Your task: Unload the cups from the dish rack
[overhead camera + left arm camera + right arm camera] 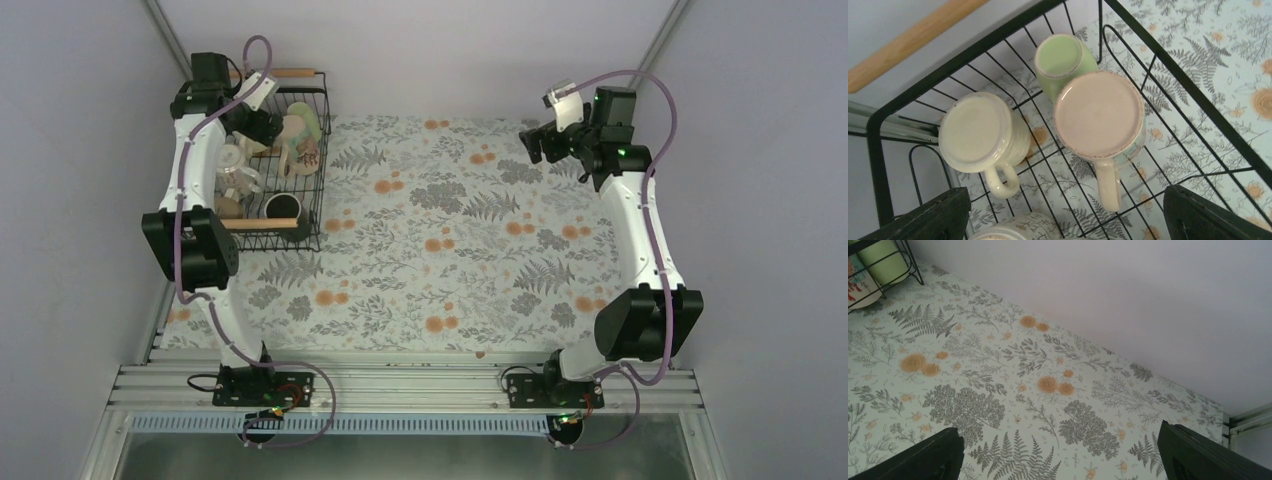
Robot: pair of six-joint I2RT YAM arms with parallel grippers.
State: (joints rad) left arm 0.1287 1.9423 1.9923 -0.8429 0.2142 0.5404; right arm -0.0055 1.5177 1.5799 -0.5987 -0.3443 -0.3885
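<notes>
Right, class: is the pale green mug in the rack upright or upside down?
Upside down: the left wrist view shows the green mug with its flat base facing up, inside the rack.

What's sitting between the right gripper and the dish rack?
Only bare floral table cover lies between the right gripper and the dish rack; the top view shows it.

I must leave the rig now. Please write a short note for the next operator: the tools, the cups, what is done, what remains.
Left tool: open, holding nothing, hovering over the dish rack, above three upside-down cups: pale green mug, large cream mug, ribbed cream mug.
Right tool: open, empty, above the floral cloth, far from the rack.
Black mug: upright at the rack's near end.
Done: nothing; every cup in view is in the rack.
Left: take out all the cups.
</notes>
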